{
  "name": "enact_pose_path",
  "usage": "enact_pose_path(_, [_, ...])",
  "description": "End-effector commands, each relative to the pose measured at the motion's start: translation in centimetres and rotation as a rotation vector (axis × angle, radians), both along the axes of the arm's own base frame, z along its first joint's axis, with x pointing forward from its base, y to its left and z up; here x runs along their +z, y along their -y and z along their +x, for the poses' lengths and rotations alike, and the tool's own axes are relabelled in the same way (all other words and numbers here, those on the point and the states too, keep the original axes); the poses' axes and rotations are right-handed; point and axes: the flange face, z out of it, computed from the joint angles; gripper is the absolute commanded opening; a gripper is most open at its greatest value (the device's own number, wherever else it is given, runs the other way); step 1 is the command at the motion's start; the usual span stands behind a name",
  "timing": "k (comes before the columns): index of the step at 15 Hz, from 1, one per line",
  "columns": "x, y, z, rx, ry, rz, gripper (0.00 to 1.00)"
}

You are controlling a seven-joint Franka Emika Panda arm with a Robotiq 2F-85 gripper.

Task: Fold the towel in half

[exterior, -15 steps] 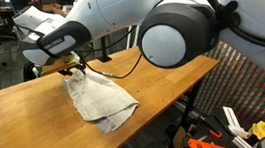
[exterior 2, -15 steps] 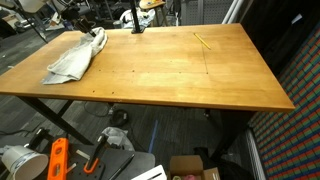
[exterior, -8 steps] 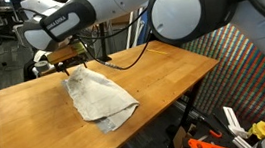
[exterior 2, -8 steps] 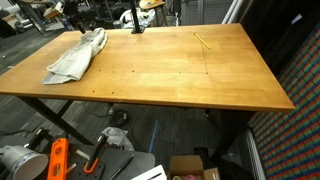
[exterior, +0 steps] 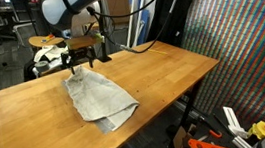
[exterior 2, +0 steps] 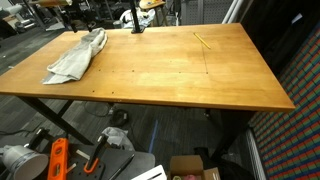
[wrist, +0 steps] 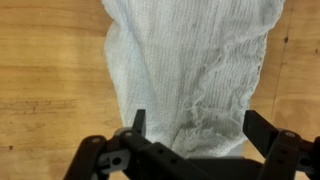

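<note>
The towel (exterior: 97,96) is an off-white, wrinkly cloth lying bunched and doubled over on the wooden table (exterior: 168,72). In an exterior view the towel (exterior 2: 75,56) lies near a far corner of the table (exterior 2: 180,75). My gripper (exterior: 80,59) hangs open just above the towel's far end and holds nothing. From another side my gripper (exterior 2: 77,20) is small and partly cut off by the picture's top edge. In the wrist view the towel (wrist: 195,60) fills the space below my gripper (wrist: 196,121). Both dark fingers (wrist: 139,121) stand wide apart, clear of the cloth.
A thin yellow stick (exterior 2: 201,41) lies on the far side of the table. A black cable and stand (exterior 2: 135,22) sit at the far edge. Orange tools (exterior 2: 58,158) and boxes lie in front of the table.
My gripper has opened and let go of the towel's end. It has lifted a little above the cloth, and the arm has swung up and back.
</note>
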Motion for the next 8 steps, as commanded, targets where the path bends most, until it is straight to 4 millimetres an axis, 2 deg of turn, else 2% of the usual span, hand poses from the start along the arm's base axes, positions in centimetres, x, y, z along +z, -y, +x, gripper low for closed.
enact_pose_path(1, [-1.3,-0.1,-2.9,0.114,-0.014,0.140,1.00])
enact_pose_path(5, [-3.6,-2.1,-4.5,0.144,0.055,0.213,1.00])
enact_pose_path(8, [-4.8,-3.1,-4.1,0.118,0.179,0.217,1.00])
